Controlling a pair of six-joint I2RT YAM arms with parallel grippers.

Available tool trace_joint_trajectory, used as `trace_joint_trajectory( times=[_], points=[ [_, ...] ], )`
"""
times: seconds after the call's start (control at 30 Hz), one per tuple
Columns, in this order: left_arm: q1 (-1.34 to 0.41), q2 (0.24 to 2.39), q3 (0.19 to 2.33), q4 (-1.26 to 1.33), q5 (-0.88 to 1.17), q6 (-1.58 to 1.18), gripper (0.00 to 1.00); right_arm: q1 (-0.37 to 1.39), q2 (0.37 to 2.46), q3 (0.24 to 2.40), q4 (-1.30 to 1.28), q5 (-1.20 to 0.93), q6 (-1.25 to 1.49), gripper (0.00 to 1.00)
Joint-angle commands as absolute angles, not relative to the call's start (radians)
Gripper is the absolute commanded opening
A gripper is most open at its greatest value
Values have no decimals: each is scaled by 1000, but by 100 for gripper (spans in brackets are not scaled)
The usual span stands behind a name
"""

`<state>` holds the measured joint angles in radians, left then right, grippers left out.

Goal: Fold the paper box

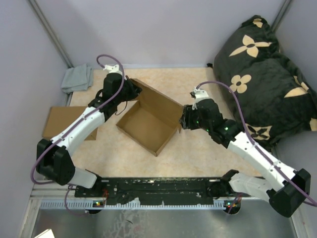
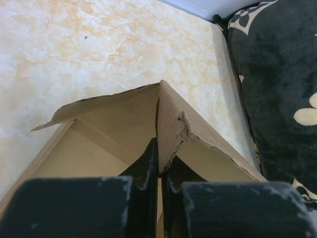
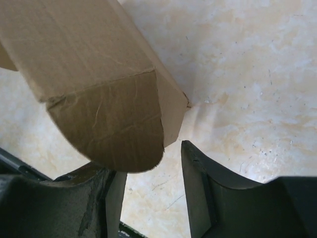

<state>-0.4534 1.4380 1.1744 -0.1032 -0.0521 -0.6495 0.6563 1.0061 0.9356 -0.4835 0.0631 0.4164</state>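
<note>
The paper box (image 1: 148, 121) is a brown cardboard mailer lying open in the middle of the table, its walls partly raised. My left gripper (image 1: 130, 92) is at the box's far left corner. In the left wrist view it (image 2: 161, 153) is shut on the upright edge of a box wall (image 2: 171, 121), where two panels meet. My right gripper (image 1: 184, 121) is at the box's right corner. In the right wrist view it (image 3: 153, 171) stands open, and a rounded box flap (image 3: 109, 129) hangs just above its left finger (image 3: 111, 193), with bare table showing between the jaws.
A second flat brown cardboard (image 1: 62, 121) lies under my left arm at the table's left. A grey cloth (image 1: 77, 79) sits at the back left corner. A black cushion with cream flowers (image 1: 267, 79) fills the back right, close to my right arm.
</note>
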Motion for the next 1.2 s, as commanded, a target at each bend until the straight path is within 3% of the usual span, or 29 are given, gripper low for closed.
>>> trace_joint_trajectory(
  times=[0.0, 0.1, 0.23, 0.33, 0.4, 0.57, 0.63, 1.0, 1.17],
  points=[
    [-449, 1428, 1198, -57, -35, -652, 6, 681, 1068, 959, -405, 168, 427, 45],
    [-447, 1420, 1194, -57, -30, -648, 7, 684, 1101, 968, -386, 229, 437, 35],
    [-447, 1400, 1179, -66, -23, -631, 10, 684, 1124, 984, -348, 323, 414, 10],
    [-447, 1375, 1162, -76, -25, -608, 14, 684, 1146, 1013, -312, 366, 358, 2],
    [-448, 1361, 1152, -89, -27, -594, 20, 684, 1168, 1038, -289, 373, 315, 0],
    [-448, 1302, 1126, -121, -36, -554, 54, 684, 1230, 1109, -241, 415, 209, 0],
    [-447, 1277, 1118, -148, -49, -531, 60, 683, 1252, 1132, -228, 439, 169, 0],
    [-447, 1130, 1074, -317, -189, -371, 66, 618, 1294, 1138, -218, 430, 99, 0],
    [-445, 1155, 1070, -302, -212, -308, 69, 539, 1281, 1126, -243, 273, 94, 0]
  ],
)
